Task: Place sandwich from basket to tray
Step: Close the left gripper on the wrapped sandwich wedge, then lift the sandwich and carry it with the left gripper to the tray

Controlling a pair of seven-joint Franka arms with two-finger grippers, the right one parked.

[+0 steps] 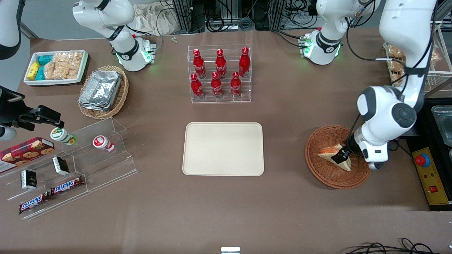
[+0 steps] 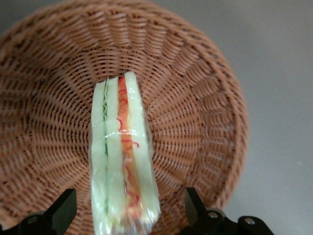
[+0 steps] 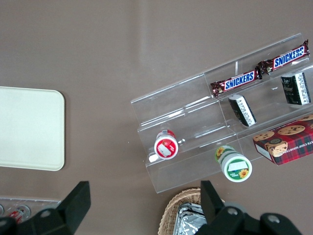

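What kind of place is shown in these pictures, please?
Probably a robotics lab set up as a mock snack shop: red bottles on an acrylic rack, Snickers bars, cables along the table's edge. The gripper, jaws open, straddles the sandwich in the basket.

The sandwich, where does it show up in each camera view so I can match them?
Front view: the sandwich lies in the basket, toward the working arm's end, gripper on it.
Left wrist view: sandwich edge-on between the open jaws, not yet clamped.
Right wrist view: not in it.
Shared landmark: the basket weave.
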